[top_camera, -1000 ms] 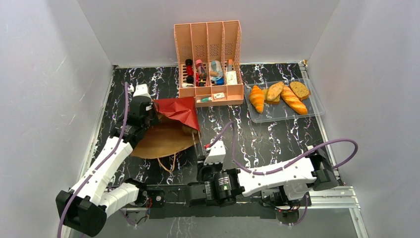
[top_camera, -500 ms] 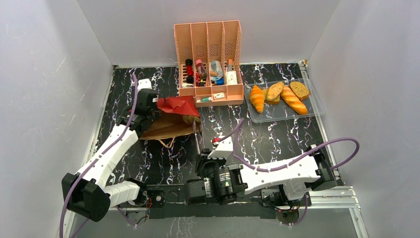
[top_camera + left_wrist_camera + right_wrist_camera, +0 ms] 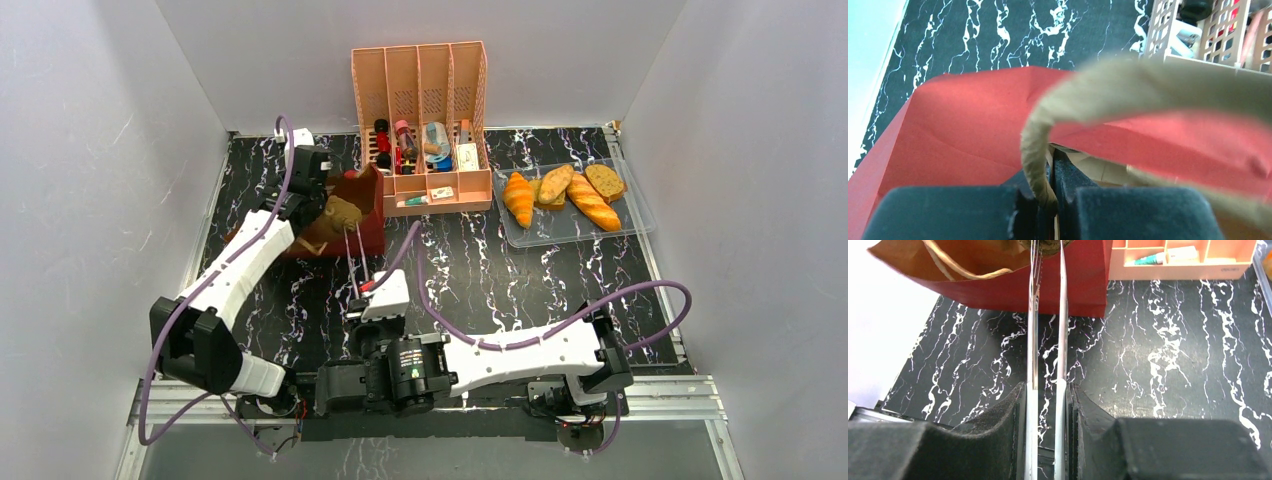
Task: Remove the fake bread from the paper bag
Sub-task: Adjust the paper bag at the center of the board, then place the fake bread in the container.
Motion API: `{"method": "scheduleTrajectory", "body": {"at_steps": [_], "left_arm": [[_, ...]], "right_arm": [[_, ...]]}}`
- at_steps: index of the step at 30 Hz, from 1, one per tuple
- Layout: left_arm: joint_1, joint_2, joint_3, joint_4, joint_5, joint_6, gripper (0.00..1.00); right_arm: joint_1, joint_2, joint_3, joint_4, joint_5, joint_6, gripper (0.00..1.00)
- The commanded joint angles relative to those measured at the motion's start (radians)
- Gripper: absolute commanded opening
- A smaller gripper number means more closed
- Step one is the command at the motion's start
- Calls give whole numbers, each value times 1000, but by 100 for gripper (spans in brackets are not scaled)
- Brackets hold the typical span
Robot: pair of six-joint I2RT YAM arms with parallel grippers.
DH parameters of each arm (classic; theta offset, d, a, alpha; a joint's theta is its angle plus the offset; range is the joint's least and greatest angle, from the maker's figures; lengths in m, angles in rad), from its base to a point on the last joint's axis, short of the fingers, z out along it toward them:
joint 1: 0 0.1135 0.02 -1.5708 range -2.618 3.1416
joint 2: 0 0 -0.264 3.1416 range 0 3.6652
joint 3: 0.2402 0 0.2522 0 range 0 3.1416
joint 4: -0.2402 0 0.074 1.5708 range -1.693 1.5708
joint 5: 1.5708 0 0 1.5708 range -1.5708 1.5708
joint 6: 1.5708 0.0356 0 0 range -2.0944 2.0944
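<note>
The paper bag (image 3: pixel 368 205), red outside and brown inside, stands tilted at the back left, its mouth facing the arms. My left gripper (image 3: pixel 318 186) is shut on its rim and loop handle (image 3: pixel 1034 150), with the red paper (image 3: pixel 958 125) just beyond the fingers. My right gripper (image 3: pixel 1046 390) is shut on long metal tongs (image 3: pixel 1033 320). Their tips reach the bag's mouth and hold a brown piece of fake bread (image 3: pixel 343 213), barely visible at the top edge of the right wrist view. More fake bread lies on the clear tray (image 3: pixel 640 222): a croissant (image 3: pixel 518 198), a baguette (image 3: pixel 592 201) and slices (image 3: pixel 605 181).
A pink slotted organizer (image 3: pixel 425 130) with small bottles and boxes stands right of the bag, close to its side. White walls enclose the black marbled table (image 3: pixel 520 280) on the left, back and right. The right arm's purple cable (image 3: pixel 640 290) loops over the near right.
The left arm has carried the bag toward the back and tipped it more upright. The right arm has swung left, with the tongs following the bag's mouth.
</note>
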Motion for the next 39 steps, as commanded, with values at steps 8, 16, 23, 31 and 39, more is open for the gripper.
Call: {"method": "scheduleTrajectory", "body": {"at_steps": [8,16,23,31,39], "left_arm": [[9,10,90,-39,-130,27,0],[42,-28,43,-41,-140,48,0],[120,-63,27,-59,-39,47,0],[179,-60,50,-90,86,14,0],[204,-63,51,-101,175,-29,0]], "right_arm": [[326,-106,-6,414,177,-423,0],[236,-179,-91,439,201,-440,0],[-31,-177,-136,454,53,-477,0],[-434,-342,-334,737,-134,-718,0],[-790,-460,-453,831,-303,-773,0]]}}
